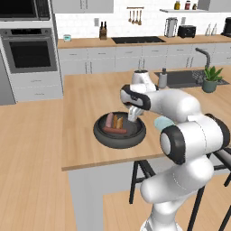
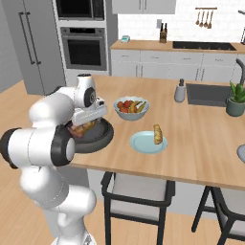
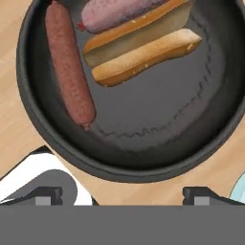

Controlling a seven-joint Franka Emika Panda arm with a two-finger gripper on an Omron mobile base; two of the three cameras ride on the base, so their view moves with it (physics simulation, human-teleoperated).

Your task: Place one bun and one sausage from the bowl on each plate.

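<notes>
While the gripper (image 1: 133,113) hangs over the dark bowl (image 3: 33,103), its jaws look spread and empty.

Inside lie one split bun and two sausages (image 3: 68,72). A sausage probably handles firm, light and slick; best pinched mid-length. One plate (image 2: 141,145) to the right carries a bun; the fruit bowl (image 2: 131,108) stands beyond.

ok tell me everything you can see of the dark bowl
The bowl is wide, shallow, round and dark grey-black with a thick rim, pan-like. It sits upright on the wooden counter near its front edge, below the gripper. Inside lie a reddish-brown sausage, a pinker sausage and one split bun, grouped to one side.
</notes>
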